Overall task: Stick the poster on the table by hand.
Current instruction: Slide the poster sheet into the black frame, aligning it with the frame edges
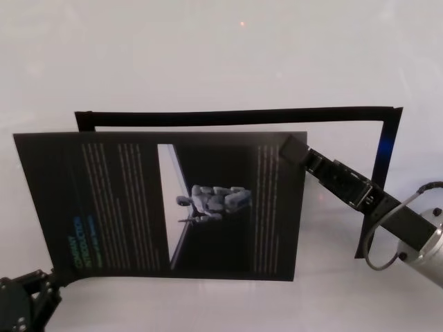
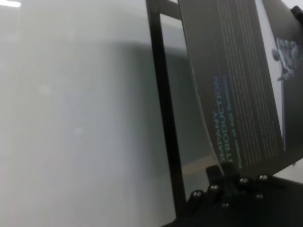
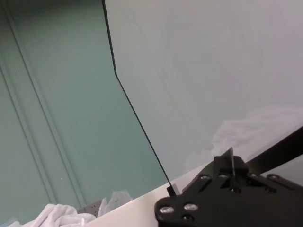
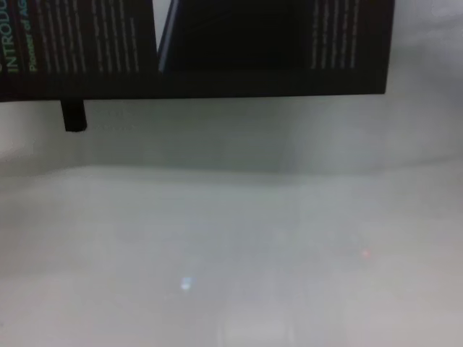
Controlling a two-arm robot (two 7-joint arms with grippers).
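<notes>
**Poster held at two corners above the table**

Poster, black with columns of white text and a pale diagonal stripe, hangs spread out over the table, pinched at opposite corners by both grippers. The right gripper reaches in from the right and is clamped on the poster's far right corner; in the right wrist view the sheet's thin edge runs straight up out of that gripper's closed fingertips. The left gripper sits at the near left corner, and the left wrist view shows the sheet's edge entering its closed tips just ahead of the black fingers, with the heading text beside them.

Beyond the right gripper, a thin black rectangular outline marks the table, its far side and right side showing past the poster's edges. In the chest view the poster's near edge crosses overhead, apart from the pale tabletop below it.
</notes>
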